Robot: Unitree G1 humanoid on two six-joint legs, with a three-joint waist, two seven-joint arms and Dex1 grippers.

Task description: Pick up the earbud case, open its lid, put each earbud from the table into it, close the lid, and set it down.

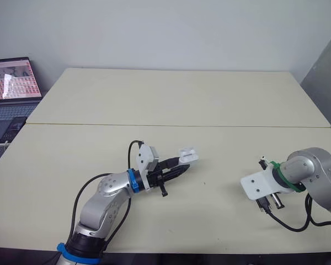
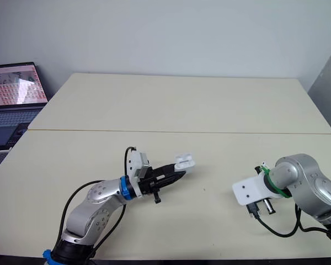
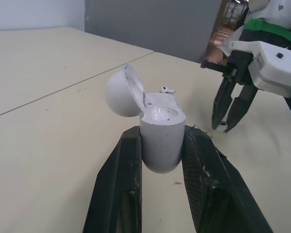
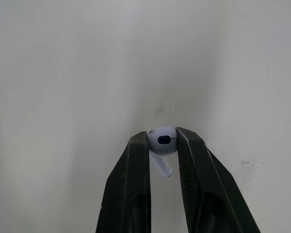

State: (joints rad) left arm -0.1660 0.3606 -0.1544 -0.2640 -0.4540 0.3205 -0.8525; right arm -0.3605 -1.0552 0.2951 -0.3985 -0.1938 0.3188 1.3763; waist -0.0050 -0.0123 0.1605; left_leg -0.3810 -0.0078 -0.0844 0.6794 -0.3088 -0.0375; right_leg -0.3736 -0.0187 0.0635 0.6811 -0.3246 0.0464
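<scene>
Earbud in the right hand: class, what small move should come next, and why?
Probably lift the right hand and carry its earbud toward the earbud case. It is shut on that earbud, apart from the case, and the left hand holds the case with its lid open.

Bright, even light — backgrounds perhaps soft.
</scene>
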